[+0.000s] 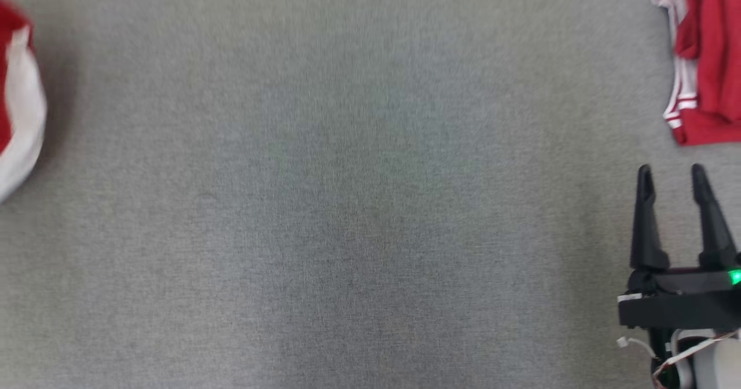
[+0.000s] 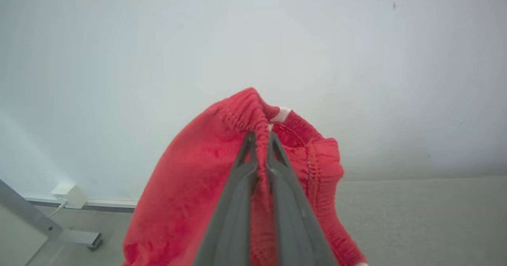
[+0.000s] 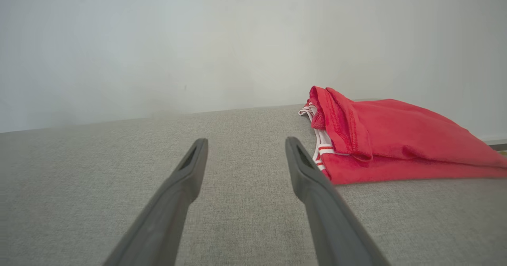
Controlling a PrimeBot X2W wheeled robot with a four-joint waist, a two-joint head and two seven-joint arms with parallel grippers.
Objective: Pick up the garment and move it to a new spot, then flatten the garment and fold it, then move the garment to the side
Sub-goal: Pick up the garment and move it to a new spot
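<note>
- Left gripper (image 2: 260, 137): jaws pressed together, pinching the gathered ribbed band of the red garment (image 2: 190, 187).
- Red garment: drapes around the fingers, apparently lifted. It shows blurred at the head view's left edge (image 1: 17, 105).
- Handling, judged: soft, light, limp knit that is likely to sag and bunch. The ribbed band looks the firmest hold.
- Right gripper (image 1: 671, 172): jaws spread, empty, over the grey cloth-covered table (image 1: 347, 204).
- Folded red white-striped garment (image 1: 706, 59): lies on the table beyond the right gripper.

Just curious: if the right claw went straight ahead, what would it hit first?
Probably the left edge of the folded garment, brushed by the right gripper. In the wrist view it might just slip past over the grey surface; depth is unclear.
</note>
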